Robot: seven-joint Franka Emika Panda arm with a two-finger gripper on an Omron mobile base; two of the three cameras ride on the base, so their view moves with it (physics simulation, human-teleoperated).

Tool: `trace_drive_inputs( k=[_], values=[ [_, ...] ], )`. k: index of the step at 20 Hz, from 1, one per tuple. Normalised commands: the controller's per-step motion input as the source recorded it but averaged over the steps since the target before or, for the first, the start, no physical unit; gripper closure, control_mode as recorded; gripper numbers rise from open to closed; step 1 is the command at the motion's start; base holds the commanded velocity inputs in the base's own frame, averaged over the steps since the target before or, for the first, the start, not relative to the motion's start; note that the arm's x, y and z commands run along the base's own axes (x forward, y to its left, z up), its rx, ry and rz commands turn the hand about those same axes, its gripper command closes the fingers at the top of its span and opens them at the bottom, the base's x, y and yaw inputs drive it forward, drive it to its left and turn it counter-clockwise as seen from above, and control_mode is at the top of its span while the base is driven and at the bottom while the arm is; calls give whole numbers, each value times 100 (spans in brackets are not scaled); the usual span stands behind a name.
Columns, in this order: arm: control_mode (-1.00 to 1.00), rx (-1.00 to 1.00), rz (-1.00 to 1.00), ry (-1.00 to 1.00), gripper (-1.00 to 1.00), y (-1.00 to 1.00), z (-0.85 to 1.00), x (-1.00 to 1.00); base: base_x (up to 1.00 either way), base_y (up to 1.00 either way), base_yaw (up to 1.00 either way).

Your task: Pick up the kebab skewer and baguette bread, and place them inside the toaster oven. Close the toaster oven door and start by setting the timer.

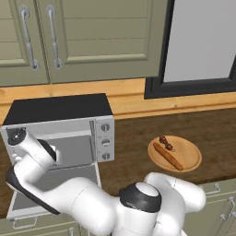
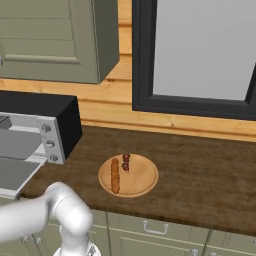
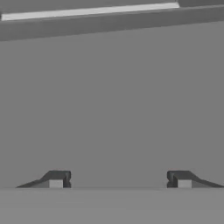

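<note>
The gripper (image 3: 118, 179) has its fingers spread wide, empty, facing a flat grey surface; the arm reaches over the lowered door (image 1: 55, 191) of the oven (image 1: 64, 133). The baguette (image 1: 168, 156) and skewer (image 1: 166, 142) lie side by side on a wooden plate (image 1: 191, 159), well apart to the oven's right.
</note>
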Motion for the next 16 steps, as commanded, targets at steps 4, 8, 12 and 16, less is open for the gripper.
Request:
trace_drive_inputs(
  k=[4,8,12,16],
  values=[
    [-100,0,-4,39,-100,6,-71,-63,0,0,0],
    [-100,0,-2,38,-100,5,-65,-76,0,0,0],
    [-100,0,0,18,-100,6,-65,-100,0,0,0],
    [-100,0,0,-11,-100,0,86,-87,0,0,0]
  ],
)
